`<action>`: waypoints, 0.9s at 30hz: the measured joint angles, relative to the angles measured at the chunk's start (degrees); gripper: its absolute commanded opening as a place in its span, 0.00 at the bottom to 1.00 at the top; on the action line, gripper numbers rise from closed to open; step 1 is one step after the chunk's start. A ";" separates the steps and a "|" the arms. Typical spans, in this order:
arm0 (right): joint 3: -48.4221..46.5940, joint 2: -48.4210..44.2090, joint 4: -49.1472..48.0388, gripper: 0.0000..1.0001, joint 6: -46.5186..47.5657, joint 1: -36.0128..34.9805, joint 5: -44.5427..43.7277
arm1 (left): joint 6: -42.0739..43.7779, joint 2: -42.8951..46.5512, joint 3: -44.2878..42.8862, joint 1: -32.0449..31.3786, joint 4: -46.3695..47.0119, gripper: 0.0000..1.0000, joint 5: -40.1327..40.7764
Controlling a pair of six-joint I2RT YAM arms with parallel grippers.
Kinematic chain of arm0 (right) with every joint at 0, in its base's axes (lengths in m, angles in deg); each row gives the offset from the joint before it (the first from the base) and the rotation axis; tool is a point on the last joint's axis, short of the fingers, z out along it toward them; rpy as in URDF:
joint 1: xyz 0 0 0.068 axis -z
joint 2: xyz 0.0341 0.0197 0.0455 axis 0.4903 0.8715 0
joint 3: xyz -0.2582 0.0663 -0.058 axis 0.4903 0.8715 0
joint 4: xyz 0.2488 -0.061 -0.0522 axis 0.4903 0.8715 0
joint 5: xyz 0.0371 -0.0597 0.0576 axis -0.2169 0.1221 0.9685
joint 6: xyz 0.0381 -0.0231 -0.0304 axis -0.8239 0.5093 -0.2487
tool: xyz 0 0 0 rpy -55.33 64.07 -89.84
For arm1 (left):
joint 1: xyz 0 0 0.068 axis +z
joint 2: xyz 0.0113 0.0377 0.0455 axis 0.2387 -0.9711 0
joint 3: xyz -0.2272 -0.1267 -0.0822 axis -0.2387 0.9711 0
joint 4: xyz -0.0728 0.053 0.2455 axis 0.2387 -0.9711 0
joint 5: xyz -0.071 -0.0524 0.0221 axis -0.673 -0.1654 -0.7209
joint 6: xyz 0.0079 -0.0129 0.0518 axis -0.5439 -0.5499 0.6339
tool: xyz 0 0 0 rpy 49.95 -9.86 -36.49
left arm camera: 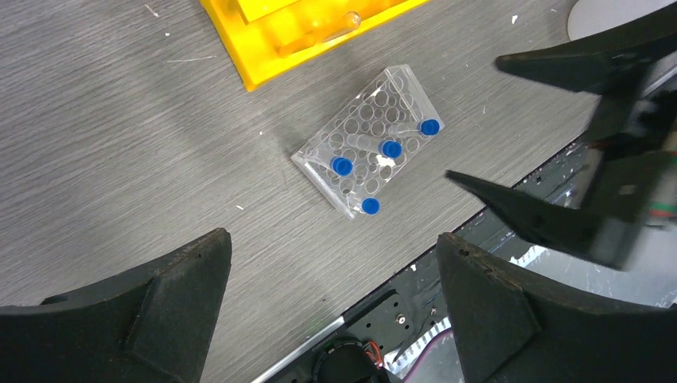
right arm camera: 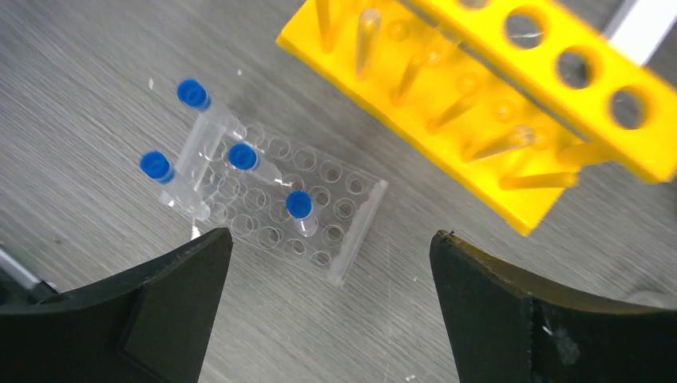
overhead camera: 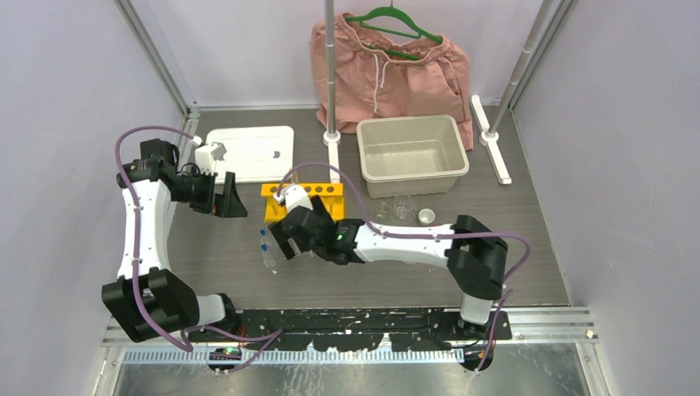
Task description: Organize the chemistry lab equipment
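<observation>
A clear plastic tray (overhead camera: 268, 252) with many holes lies on the table in front of the yellow holed rack (overhead camera: 302, 200). Several small blue-capped tubes (right arm camera: 242, 156) rest on or in the tray; two stick out past its end. My right gripper (overhead camera: 281, 243) is open and empty, hovering just above the tray (right arm camera: 343, 215), with the rack (right arm camera: 495, 104) beyond it. My left gripper (overhead camera: 229, 198) is open and empty, raised left of the rack; its view shows the tray (left arm camera: 399, 92) and the rack's corner (left arm camera: 295, 32). Small clear beakers (overhead camera: 402, 206) stand right of the rack. The squeeze bottle is mostly hidden under my right arm.
A beige bin (overhead camera: 410, 172) stands at the back right and a white board (overhead camera: 252, 153) at the back left. Pink shorts (overhead camera: 388, 66) hang on a green hanger behind upright metal poles (overhead camera: 330, 74). A small white cup (overhead camera: 426, 216) sits by the beakers.
</observation>
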 measured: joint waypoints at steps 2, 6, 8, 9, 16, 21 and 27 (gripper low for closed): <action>-1.53 -2.60 3.67 1.00 -1.20 0.52 -0.57 | 0.00 0.00 -0.20 0.00 -0.02 1.00 0.00; -5.29 -9.11 10.91 1.00 -4.94 3.87 -0.37 | 0.02 0.00 -0.68 0.00 -0.04 1.00 -0.02; -6.45 -12.85 14.97 1.00 -8.04 8.15 1.14 | 0.02 0.00 -0.96 0.00 -0.04 1.00 -0.02; -6.51 -14.62 16.70 1.00 -9.51 10.75 1.97 | 0.04 0.00 -1.11 0.00 -0.04 1.00 -0.04; -1.11 -25.86 29.73 0.87 -16.41 25.00 2.40 | 0.13 -0.11 -1.29 0.00 -0.07 1.00 -0.04; 2.60 -30.53 36.54 0.72 -18.36 26.08 0.85 | 0.15 -0.83 -2.25 0.00 -0.07 1.00 -0.11; 7.45 -31.15 37.53 0.39 -19.06 31.28 1.31 | 0.11 -1.44 -2.56 0.00 -0.09 1.00 -0.66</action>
